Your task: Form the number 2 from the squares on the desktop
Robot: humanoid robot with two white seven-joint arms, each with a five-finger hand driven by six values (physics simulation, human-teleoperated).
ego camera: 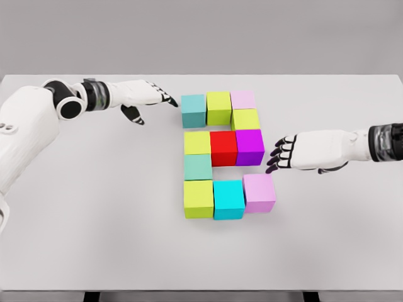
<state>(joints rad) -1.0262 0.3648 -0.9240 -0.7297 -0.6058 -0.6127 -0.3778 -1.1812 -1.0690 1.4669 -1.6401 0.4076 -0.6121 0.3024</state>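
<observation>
A broad, flat white rectangular table [94, 239] fills most of the view. Behind it stands a plain grey wall [201, 34]. Dark shapes, possibly table legs [91, 296], show below its front edge.

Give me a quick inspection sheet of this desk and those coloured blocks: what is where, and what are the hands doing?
Surface: white table, flat, bare around the blocks.
Job's things: eleven cubes packed into a 2 shape. Top row: teal cube, lime, pale pink; a lime one beneath. Middle: lime, red cube, purple cube. A teal one below left. Bottom: lime, cyan cube, lilac cube.
Clutter: nothing seen.
Hands: left hand open, fingertips beside the teal cube; right hand open, near the purple cube.
Cables: nothing seen.
Surroundings: plain grey backdrop.
</observation>
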